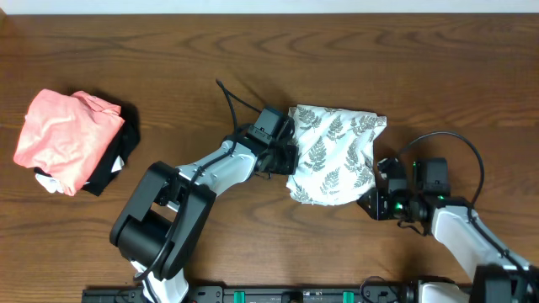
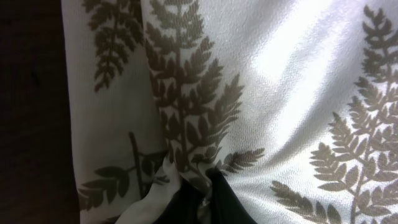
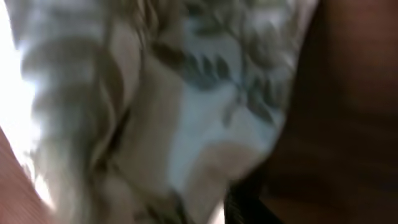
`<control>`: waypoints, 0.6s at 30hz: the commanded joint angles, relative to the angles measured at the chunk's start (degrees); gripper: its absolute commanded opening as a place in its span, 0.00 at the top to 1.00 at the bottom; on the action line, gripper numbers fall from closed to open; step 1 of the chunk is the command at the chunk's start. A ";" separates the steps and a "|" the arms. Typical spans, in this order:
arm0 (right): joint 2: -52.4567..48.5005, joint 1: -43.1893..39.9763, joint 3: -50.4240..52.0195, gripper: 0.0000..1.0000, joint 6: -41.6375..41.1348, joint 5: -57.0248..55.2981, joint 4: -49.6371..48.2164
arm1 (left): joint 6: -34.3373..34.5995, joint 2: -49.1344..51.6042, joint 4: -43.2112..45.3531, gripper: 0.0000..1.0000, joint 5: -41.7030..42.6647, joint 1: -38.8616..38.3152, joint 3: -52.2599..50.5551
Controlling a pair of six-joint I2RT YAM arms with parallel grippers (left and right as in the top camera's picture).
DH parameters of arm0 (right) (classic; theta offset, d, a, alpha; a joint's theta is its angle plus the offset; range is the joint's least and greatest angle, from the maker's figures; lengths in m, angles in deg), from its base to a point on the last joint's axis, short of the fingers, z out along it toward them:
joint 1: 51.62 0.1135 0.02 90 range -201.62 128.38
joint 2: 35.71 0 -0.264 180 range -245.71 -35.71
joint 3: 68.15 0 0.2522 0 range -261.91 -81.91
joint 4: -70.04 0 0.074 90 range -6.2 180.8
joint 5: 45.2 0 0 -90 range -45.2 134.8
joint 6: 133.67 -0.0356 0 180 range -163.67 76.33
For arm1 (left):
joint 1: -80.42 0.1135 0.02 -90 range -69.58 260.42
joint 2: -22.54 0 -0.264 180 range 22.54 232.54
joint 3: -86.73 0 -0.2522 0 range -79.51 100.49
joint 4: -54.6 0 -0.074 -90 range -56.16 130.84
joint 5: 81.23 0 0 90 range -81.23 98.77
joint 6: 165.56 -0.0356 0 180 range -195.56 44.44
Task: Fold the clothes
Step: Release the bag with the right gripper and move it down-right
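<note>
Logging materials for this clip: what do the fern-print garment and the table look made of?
The fern-print garment: thin, matte white fabric; the left wrist view shows a fine weave, soft folds and light passing through. The table: wood or wood-look laminate, dark brown grain with slight sheen; which, I cannot tell.

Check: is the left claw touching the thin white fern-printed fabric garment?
Touching. In the left wrist view, the white fern-printed garment bunches right against the left claw, its creases converging there.
</note>
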 commanded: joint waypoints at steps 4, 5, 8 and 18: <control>-6.84 0.48 0.35 0.73 -0.81 -0.33 -3.17 | -0.04 3.41 -1.22 0.89 -3.69 0.66 -2.45; -7.48 0.46 0.35 0.74 -0.98 -0.33 -3.61 | -0.04 3.41 -1.22 0.89 -3.72 0.66 -2.45; -8.09 0.46 0.35 0.78 -0.98 -0.33 -4.28 | -0.04 3.41 -1.22 0.89 -3.72 0.66 -2.45; -8.07 0.39 0.28 0.99 -4.81 -1.51 -4.31 | -0.13 3.41 -1.25 0.89 -3.76 0.66 -2.45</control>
